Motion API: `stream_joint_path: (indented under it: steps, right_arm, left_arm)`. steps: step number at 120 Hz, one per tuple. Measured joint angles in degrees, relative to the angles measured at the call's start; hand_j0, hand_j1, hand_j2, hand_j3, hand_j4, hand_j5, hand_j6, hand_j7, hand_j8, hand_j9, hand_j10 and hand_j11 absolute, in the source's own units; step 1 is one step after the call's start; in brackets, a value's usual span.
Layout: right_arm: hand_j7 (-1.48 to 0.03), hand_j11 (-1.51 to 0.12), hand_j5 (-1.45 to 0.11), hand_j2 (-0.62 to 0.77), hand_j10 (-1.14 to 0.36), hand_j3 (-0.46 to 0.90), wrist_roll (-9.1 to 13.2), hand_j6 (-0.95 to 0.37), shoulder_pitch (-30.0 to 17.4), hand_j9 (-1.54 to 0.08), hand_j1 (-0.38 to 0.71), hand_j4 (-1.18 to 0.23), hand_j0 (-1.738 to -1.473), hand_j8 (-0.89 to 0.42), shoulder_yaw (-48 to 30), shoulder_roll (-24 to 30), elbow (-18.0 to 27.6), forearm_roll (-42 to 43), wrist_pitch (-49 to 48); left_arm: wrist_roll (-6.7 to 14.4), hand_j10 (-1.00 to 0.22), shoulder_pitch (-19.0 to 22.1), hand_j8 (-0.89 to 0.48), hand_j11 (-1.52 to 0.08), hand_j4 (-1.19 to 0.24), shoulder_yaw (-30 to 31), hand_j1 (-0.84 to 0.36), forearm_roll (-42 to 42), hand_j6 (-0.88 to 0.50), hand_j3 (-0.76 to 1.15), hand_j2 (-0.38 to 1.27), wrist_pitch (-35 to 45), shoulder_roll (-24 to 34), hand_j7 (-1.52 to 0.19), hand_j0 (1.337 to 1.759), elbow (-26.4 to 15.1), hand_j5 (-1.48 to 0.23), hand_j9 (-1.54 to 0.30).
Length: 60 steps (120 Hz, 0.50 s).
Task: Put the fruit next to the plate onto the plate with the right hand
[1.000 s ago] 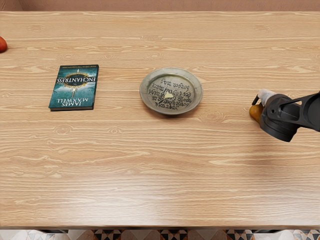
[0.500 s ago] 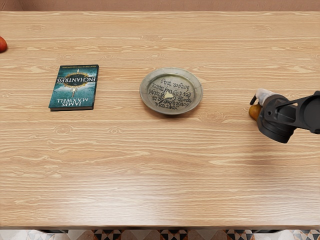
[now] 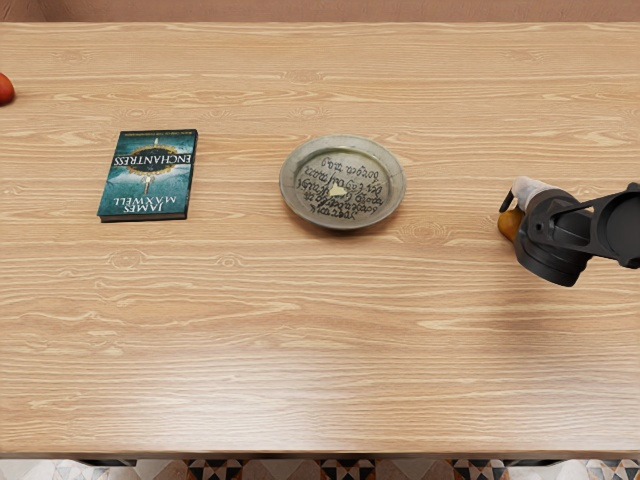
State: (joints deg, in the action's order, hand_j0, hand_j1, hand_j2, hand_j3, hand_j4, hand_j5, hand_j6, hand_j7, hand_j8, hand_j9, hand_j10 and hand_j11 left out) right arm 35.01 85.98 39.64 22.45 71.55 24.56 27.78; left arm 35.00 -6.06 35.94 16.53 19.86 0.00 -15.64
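Note:
A grey-green metal plate [image 3: 342,182] with dark lettering sits on the table a little above centre. Far to its right, my right hand [image 3: 512,205] reaches in from the right edge on a black forearm. Its fingers curl around an orange fruit [image 3: 509,224]. Only the left side of the fruit shows; the rest is hidden behind the black wrist [image 3: 552,238]. One dark finger arches over the top of the fruit. Hand and fruit are well apart from the plate. My left arm is out of view.
A dark teal book [image 3: 148,174] lies left of the plate. A red fruit [image 3: 4,88] peeks in at the far left edge. The wooden table [image 3: 300,330] spans the whole view, with its front edge along the bottom.
The right hand and the orange fruit have shifted together slightly left and up since one second ago. Over the last half second they have barely moved.

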Motion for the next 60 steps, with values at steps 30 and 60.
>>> stream_joint_path:
  steps: [30, 60]
  right_arm:
    - [-0.63, -0.63, -0.63, -0.05, -0.48, 0.00, 0.0, -0.43, 0.2, -0.63, 0.21, -0.48, -1.658, -0.48, 0.0, 0.0, 0.1, 0.0, 0.0]
    - [-0.65, -0.65, -0.65, 0.01, -0.50, 0.00, 0.0, -0.39, 0.0, -0.65, 0.27, -0.50, -1.658, -0.48, 0.0, 0.0, 0.1, 0.1, 0.0]
  left_arm:
    - [0.0, 0.00, 0.0, 0.00, 0.00, 0.00, 0.0, 0.35, 0.0, 0.00, 0.00, 0.00, 0.0, 0.0, 0.00, 1.658, 0.0, 0.00, 0.00]
    - [0.0, 0.00, 0.0, 0.00, 0.00, 0.00, 0.0, 0.35, 0.0, 0.00, 0.00, 0.00, 0.0, 0.0, 0.00, 1.658, 0.0, 0.00, 0.00]
